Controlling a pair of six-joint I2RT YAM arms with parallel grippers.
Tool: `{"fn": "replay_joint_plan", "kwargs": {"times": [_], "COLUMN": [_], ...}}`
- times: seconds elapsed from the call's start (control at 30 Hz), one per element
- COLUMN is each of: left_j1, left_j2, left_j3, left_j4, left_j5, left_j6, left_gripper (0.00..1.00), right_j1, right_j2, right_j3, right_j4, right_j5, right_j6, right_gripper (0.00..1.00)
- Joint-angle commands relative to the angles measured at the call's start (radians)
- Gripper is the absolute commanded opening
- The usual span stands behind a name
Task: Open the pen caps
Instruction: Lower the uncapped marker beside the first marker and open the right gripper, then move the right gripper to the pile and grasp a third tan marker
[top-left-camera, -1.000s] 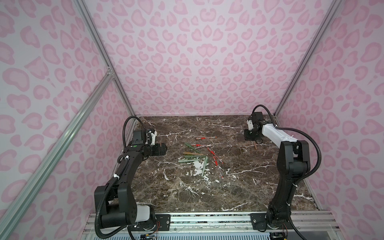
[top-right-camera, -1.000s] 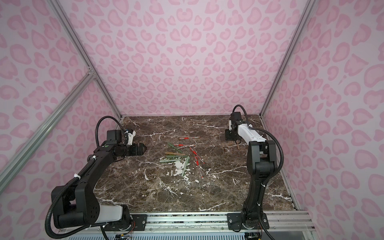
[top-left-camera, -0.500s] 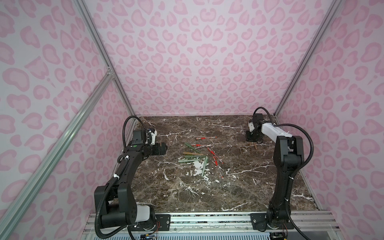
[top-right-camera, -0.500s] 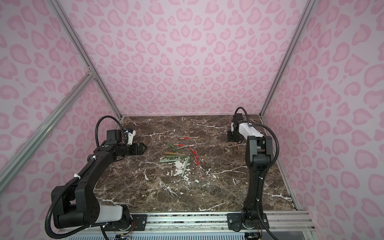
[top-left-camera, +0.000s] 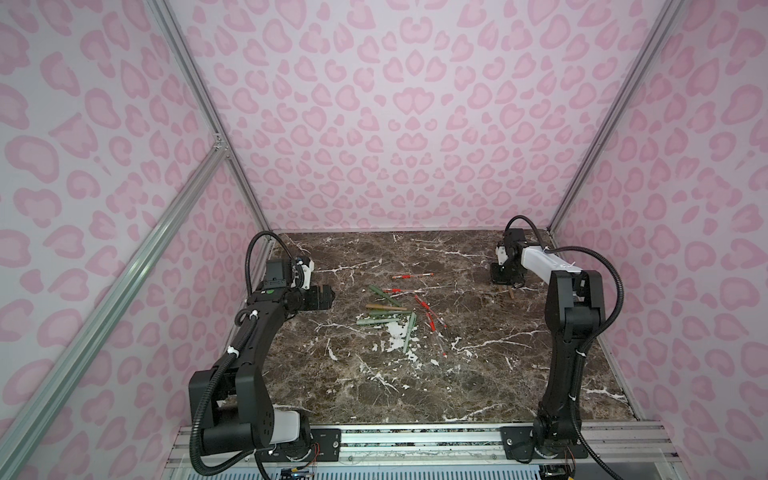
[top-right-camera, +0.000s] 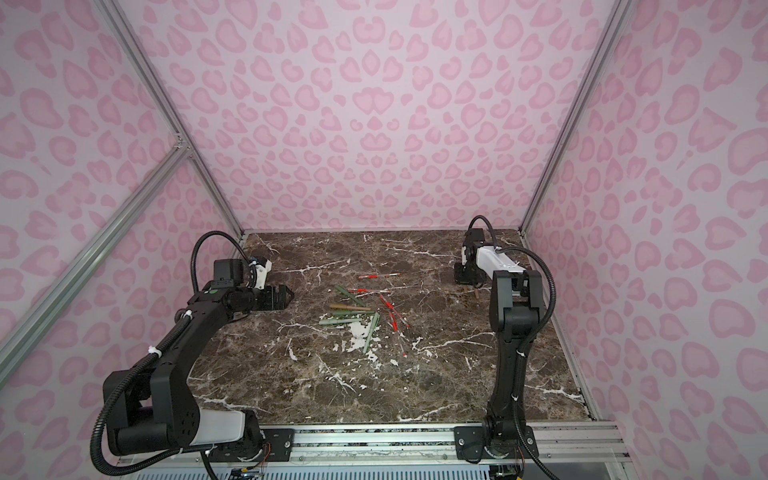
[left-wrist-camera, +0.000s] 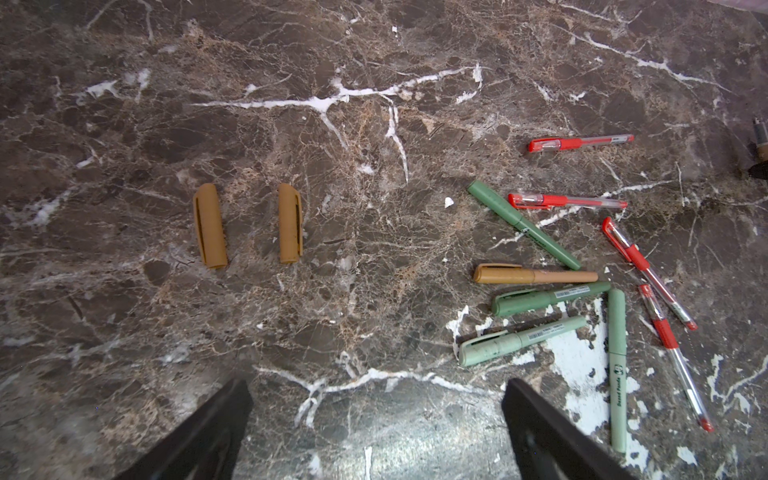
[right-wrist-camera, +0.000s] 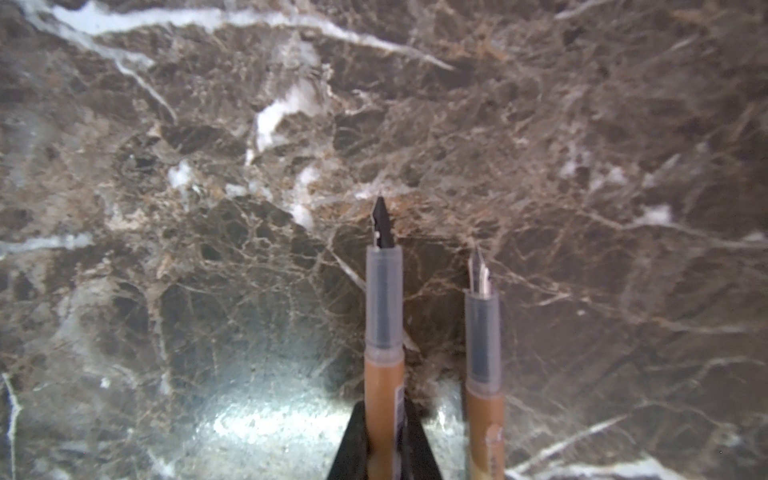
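Two loose tan-brown pen caps (left-wrist-camera: 210, 226) (left-wrist-camera: 289, 223) lie side by side on the marble, ahead of my left gripper (left-wrist-camera: 374, 432), which is open and empty. That left gripper (top-left-camera: 328, 298) hovers left of the pile of capped pens (top-left-camera: 390, 309): a tan one (left-wrist-camera: 536, 275), green ones (left-wrist-camera: 548, 298) and red ones (left-wrist-camera: 579, 143). Low at the far right of the table, my right gripper (top-left-camera: 505, 276) is shut on an uncapped tan pen body (right-wrist-camera: 384, 374), nib pointing away. A second uncapped tan pen body (right-wrist-camera: 484, 365) lies right beside it.
The pink patterned right wall (top-left-camera: 665, 249) and its metal corner post stand close behind the right gripper. White worn patches mark the marble table (top-left-camera: 395, 332) under the green pens. A metal rail (top-left-camera: 415, 436) runs along the front edge.
The right gripper has sunk toward the table at the far right with the pen body in it, and its elbow has drawn in. The left arm has not moved.
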Motion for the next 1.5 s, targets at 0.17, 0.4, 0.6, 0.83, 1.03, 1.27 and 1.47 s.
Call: {"fn": "replay_joint_plan", "kwargs": {"times": [0.17, 0.4, 0.6, 0.83, 1.03, 1.27, 1.47], "left_j1": [0.001, 0.001, 0.001, 0.002, 0.001, 0.001, 0.001], "left_j2": [0.005, 0.003, 0.0, -0.006, -0.005, -0.006, -0.009], "left_j3": [0.014, 0.013, 0.014, 0.01, 0.014, 0.015, 0.016], "left_j4": [0.008, 0.008, 0.009, 0.006, 0.005, 0.005, 0.004], "left_j5": [0.008, 0.007, 0.007, 0.004, 0.006, 0.003, 0.003], "left_j6": [0.007, 0.007, 0.008, 0.011, 0.01, 0.012, 0.012], "left_gripper": [0.98, 0.98, 0.98, 0.98, 0.98, 0.98, 0.98], "right_j1": [0.007, 0.011, 0.052, 0.254, 0.451, 0.612, 0.677], "right_j2": [-0.009, -0.082, -0.194, -0.277, -0.222, -0.053, 0.087], "right_j3": [-0.007, 0.003, -0.031, -0.076, -0.008, 0.192, 0.37], "right_j4": [-0.029, -0.048, -0.052, -0.02, -0.041, -0.129, -0.175], "right_j5": [0.005, 0.003, -0.028, -0.115, -0.217, -0.201, -0.195], "right_j6": [-0.001, 0.002, -0.018, -0.136, -0.196, -0.242, -0.244], "right_gripper": [0.25, 0.32, 0.4, 0.53, 0.49, 0.47, 0.43]}}
